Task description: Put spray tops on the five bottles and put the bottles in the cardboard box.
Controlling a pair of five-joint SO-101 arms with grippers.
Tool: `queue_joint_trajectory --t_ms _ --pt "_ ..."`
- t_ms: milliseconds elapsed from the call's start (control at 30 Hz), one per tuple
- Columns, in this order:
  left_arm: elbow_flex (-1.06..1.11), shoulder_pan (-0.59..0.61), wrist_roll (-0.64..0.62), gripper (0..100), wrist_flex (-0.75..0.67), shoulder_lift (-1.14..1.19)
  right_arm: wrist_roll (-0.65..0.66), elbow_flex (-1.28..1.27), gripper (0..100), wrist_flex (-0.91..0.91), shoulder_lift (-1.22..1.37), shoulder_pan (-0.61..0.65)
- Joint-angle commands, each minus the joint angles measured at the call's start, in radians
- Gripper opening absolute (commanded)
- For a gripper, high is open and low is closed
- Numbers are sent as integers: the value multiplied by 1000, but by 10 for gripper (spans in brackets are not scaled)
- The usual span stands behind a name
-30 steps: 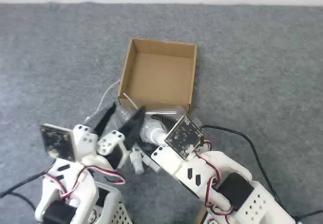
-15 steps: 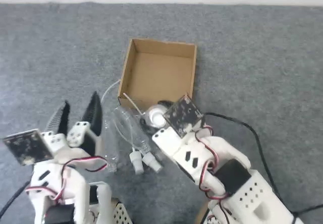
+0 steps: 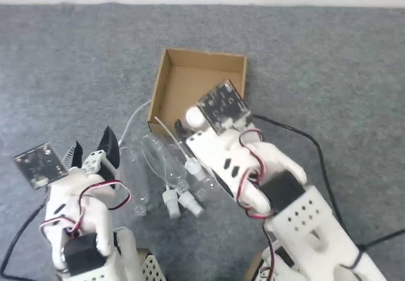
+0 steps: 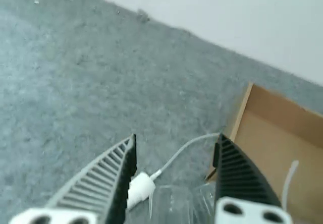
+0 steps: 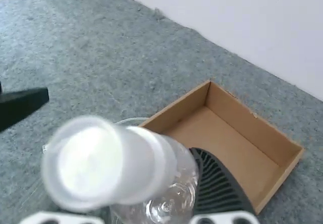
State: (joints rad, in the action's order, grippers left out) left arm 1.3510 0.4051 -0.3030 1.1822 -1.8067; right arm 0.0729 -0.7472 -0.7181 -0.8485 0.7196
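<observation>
Near the cardboard box (image 5: 232, 143), the right claw (image 5: 166, 199) grips a white-topped bottle (image 5: 116, 158).

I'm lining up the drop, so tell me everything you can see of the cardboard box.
The cardboard box is a shallow, square, open-topped tray of brown card with four upright walls, no flaps showing. It sits flat on the grey carpet beyond both arms; the box's floor that shows is bare. The right gripper, shut on a bottle, hangs above its near wall.
</observation>
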Motion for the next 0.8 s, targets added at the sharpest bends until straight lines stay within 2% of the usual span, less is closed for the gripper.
queue_joint_trajectory --t_ms 0,500,767 --pt "19 6 -6 236 -26 -12 -11 117 24 84 71 -28" --pt "77 6 -6 236 -25 -12 -11 250 24 421 503 -105" --pt "79 6 -6 236 -23 -12 -143 463 24 441 760 -147"
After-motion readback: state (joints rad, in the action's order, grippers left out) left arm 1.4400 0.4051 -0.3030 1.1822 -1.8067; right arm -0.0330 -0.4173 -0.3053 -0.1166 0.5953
